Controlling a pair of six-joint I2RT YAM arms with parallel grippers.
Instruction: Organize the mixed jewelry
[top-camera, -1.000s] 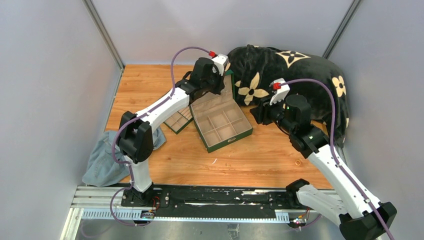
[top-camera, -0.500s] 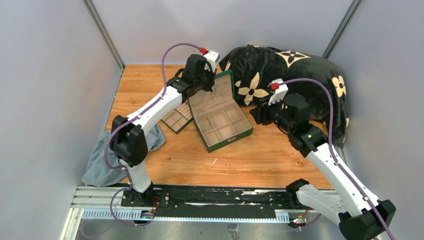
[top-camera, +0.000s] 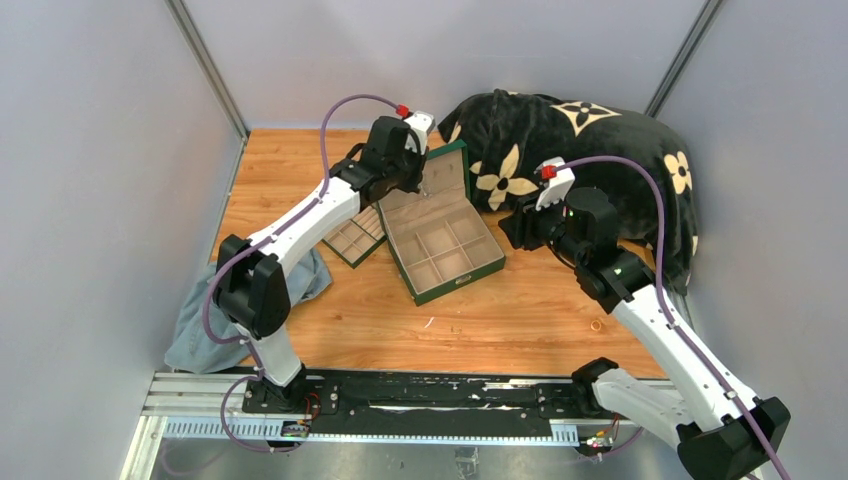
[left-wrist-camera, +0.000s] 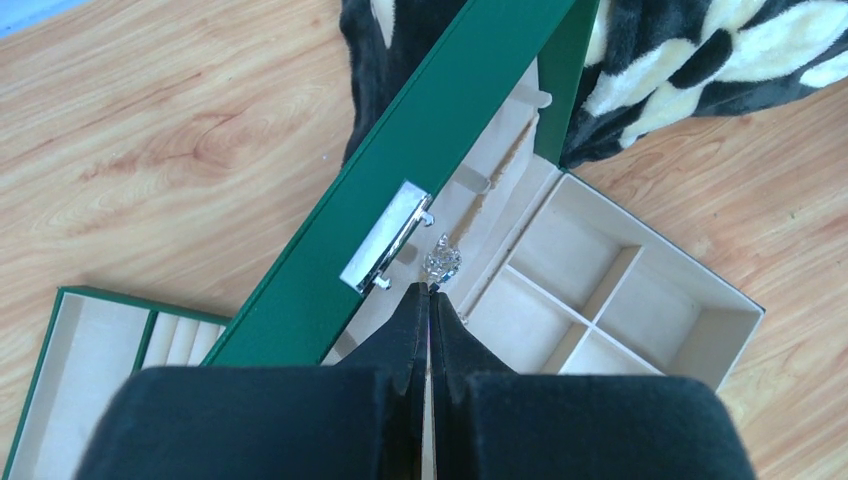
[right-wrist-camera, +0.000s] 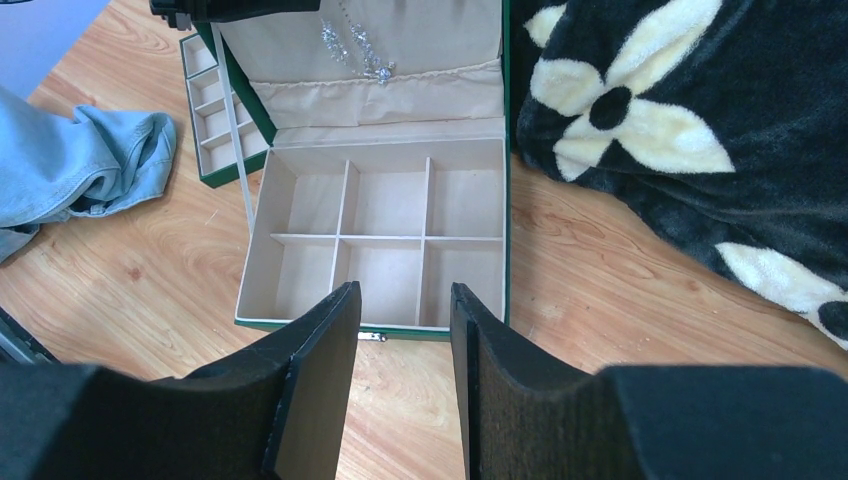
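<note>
My left gripper (left-wrist-camera: 428, 288) is shut on a glinting silvery cluster (left-wrist-camera: 441, 262) of the mixed jewelry, pinched at the fingertips. It hangs in front of the raised lid (left-wrist-camera: 450, 130) of the open green box (top-camera: 490, 268). From the right wrist the same silvery piece (right-wrist-camera: 352, 47) dangles against the lid's beige lining. The box's compartments (right-wrist-camera: 385, 235) hold nothing I can see. A small gold ring (top-camera: 597, 324) lies on the wood at the right. My right gripper (right-wrist-camera: 405, 290) stands open and holds nothing, over the table just to the right of the box.
A shallow green insert tray (top-camera: 355, 238) lies left of the box. A black flowered blanket (top-camera: 590, 140) fills the back right, and a blue cloth (top-camera: 205, 320) lies at the near left. A thin pale sliver (top-camera: 430, 322) rests on the wood in front of the box.
My left gripper has drawn back to the left from over the lid, still shut on the silvery piece. The right arm has barely moved.
</note>
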